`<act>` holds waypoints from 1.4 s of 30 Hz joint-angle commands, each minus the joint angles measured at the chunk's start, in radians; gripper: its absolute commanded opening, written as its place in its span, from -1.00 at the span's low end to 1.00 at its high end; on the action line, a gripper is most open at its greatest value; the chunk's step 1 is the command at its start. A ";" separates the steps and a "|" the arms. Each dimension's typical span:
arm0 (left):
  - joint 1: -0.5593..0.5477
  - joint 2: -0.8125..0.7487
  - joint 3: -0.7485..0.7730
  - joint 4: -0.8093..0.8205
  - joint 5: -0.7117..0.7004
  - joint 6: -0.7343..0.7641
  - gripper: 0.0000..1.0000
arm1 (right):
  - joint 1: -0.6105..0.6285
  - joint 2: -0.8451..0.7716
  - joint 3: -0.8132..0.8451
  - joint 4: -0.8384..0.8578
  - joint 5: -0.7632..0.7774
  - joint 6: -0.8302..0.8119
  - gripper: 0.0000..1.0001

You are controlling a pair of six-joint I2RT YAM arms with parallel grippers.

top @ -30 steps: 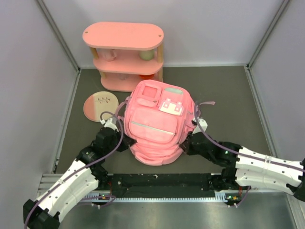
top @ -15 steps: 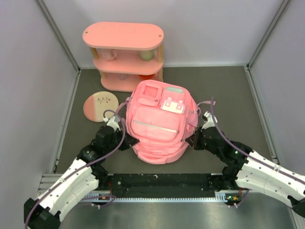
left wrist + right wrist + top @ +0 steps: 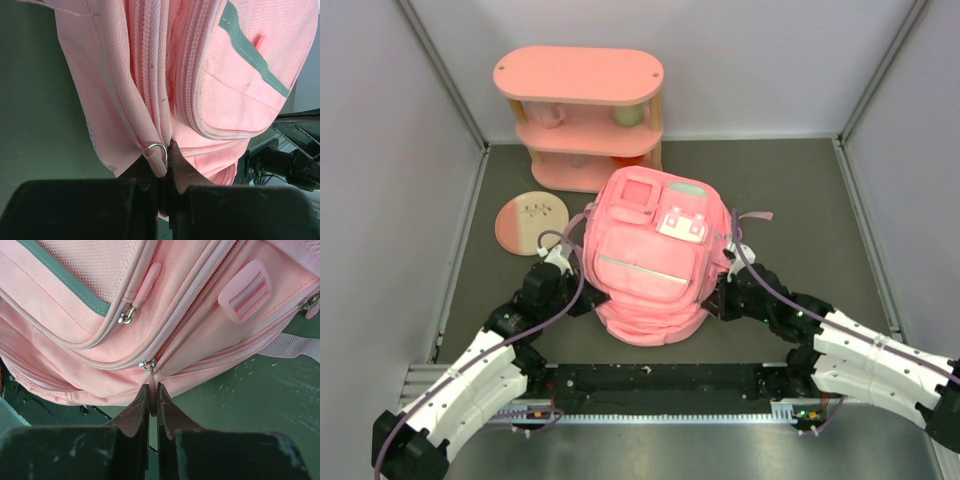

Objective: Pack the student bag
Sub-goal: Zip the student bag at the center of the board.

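The student bag (image 3: 650,265), soft pink with grey zip strips and a white buckle flap, lies front-up in the middle of the table. My left gripper (image 3: 575,283) is at its left side. In the left wrist view that gripper (image 3: 161,160) is shut on a pink fabric loop (image 3: 159,164) that carries a metal ring (image 3: 156,148). At the bag's right side is my right gripper (image 3: 718,293). The right wrist view shows it (image 3: 151,395) shut on the pink zip pull (image 3: 152,382), which hangs from a metal slider (image 3: 147,364) on a side zip.
A pink three-tier shelf (image 3: 580,110) holding cups stands behind the bag. A round pink disc (image 3: 532,222) lies left of the bag. Grey walls close in the table on three sides. A black rail (image 3: 660,385) runs along the near edge.
My right gripper swung a little to the right, then came back toward the bag, still shut on the zip pull. The bag's lower part shifted slightly. The left arm held still.
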 commanded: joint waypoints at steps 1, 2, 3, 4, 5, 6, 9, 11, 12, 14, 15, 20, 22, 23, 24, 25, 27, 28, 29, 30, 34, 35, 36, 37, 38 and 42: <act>0.011 0.003 -0.001 0.085 -0.029 0.053 -1.00 | -0.011 0.025 -0.017 -0.010 -0.043 -0.048 -1.00; 0.011 0.002 -0.001 0.085 -0.034 0.051 -1.00 | -0.011 0.031 -0.019 -0.008 -0.037 -0.048 -1.00; 0.011 0.003 0.001 0.086 -0.033 0.051 -1.00 | -0.011 0.042 -0.019 -0.002 -0.037 -0.049 -1.00; 0.011 0.003 0.001 0.086 -0.033 0.051 -1.00 | -0.012 0.047 -0.017 -0.001 -0.033 -0.051 -1.00; 0.011 0.003 0.001 0.086 -0.031 0.050 -1.00 | -0.012 0.053 -0.017 0.002 -0.032 -0.048 -1.00; 0.011 0.005 0.001 0.086 -0.031 0.050 -1.00 | -0.011 0.070 -0.016 0.010 -0.034 -0.046 -1.00; 0.013 0.005 0.001 0.086 -0.029 0.050 -1.00 | -0.011 0.105 -0.011 0.019 -0.020 -0.029 -1.00; 0.013 0.006 0.001 0.086 -0.031 0.050 -1.00 | -0.011 0.120 -0.016 0.036 -0.022 -0.016 -1.00; 0.013 0.008 0.001 0.088 -0.031 0.050 -1.00 | -0.009 0.125 -0.025 0.044 -0.022 -0.006 -0.99; 0.013 0.011 0.001 0.089 -0.033 0.050 -1.00 | -0.011 0.139 -0.031 0.074 -0.029 0.009 -0.95; 0.013 0.012 0.002 0.089 -0.029 0.050 -1.00 | -0.011 0.143 -0.036 0.079 -0.028 0.010 -0.94; 0.013 0.012 -0.002 0.094 -0.028 0.048 -1.00 | -0.012 0.165 -0.042 0.100 -0.032 0.021 -0.88; 0.013 0.012 -0.002 0.094 -0.026 0.047 -1.00 | -0.012 0.176 -0.046 0.108 -0.034 0.023 -0.85; 0.013 0.012 -0.002 0.095 -0.026 0.047 -1.00 | -0.012 0.186 -0.048 0.110 -0.031 0.026 -0.84; 0.014 0.012 -0.002 0.095 -0.026 0.047 -1.00 | -0.011 0.193 -0.054 0.120 -0.032 0.029 -0.84; 0.014 0.012 -0.002 0.095 -0.026 0.047 -1.00 | -0.012 0.197 -0.059 0.130 -0.031 0.033 -0.83; 0.014 0.012 -0.004 0.097 -0.026 0.045 -1.00 | -0.011 0.211 -0.072 0.157 -0.029 0.046 -0.83; 0.014 0.012 -0.004 0.097 -0.025 0.045 -1.00 | -0.011 0.213 -0.077 0.162 -0.023 0.049 -0.82; 0.014 0.012 -0.004 0.098 -0.022 0.045 -1.00 | -0.012 0.217 -0.080 0.166 -0.019 0.055 -0.82; 0.014 0.012 -0.005 0.098 -0.022 0.045 -1.00 | -0.011 0.223 -0.083 0.168 -0.013 0.060 -0.82; 0.016 0.011 -0.005 0.098 -0.020 0.047 -1.00 | -0.011 0.242 -0.085 0.188 -0.002 0.063 -0.74; 0.016 0.011 -0.005 0.097 -0.019 0.047 -1.00 | -0.012 0.245 -0.082 0.188 -0.002 0.063 -0.72; 0.016 0.011 -0.005 0.097 -0.019 0.047 -1.00 | -0.011 0.251 -0.082 0.191 0.000 0.063 -0.67; 0.016 0.009 -0.007 0.097 -0.019 0.047 -1.00 | -0.011 0.260 -0.082 0.194 0.003 0.064 -0.64; 0.016 0.009 -0.009 0.098 -0.017 0.045 -1.00 | -0.011 0.265 -0.079 0.194 0.007 0.064 -0.63; 0.016 0.009 -0.015 0.111 -0.006 0.039 -1.00 | -0.011 0.282 -0.077 0.202 0.007 0.064 -0.62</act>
